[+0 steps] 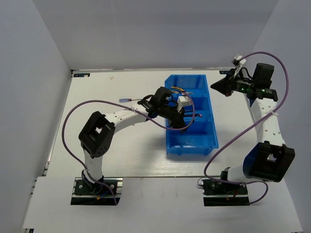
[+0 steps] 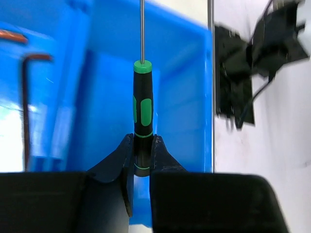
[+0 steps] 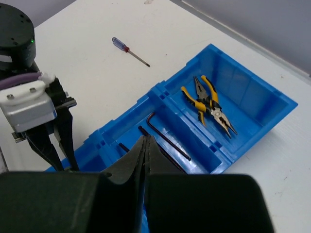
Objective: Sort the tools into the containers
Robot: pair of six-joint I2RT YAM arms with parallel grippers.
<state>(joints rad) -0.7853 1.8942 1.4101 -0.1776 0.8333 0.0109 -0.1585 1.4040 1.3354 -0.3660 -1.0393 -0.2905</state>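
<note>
My left gripper [image 2: 142, 145] is shut on the lower handle of a black and green screwdriver [image 2: 143, 109], whose shaft points away over the bright blue bin [image 2: 180, 73]. From above, the left gripper [image 1: 178, 124] hangs over the bin [image 1: 211, 136] near its front compartment. A dark hex key [image 2: 24, 102] lies in the neighbouring compartment. My right gripper [image 3: 146, 141] is shut and holds nothing. It floats just right of the bin's far end [image 1: 214, 87]. Yellow-handled pliers [image 3: 208, 101] lie in the far compartment and hex keys [image 3: 167, 134] in the middle one.
A blue-handled screwdriver with a red mark [image 3: 129, 50] lies on the white table left of the bin [image 1: 127, 100]. Purple cables [image 1: 73, 111] loop beside both arms. Grey walls enclose the table on three sides.
</note>
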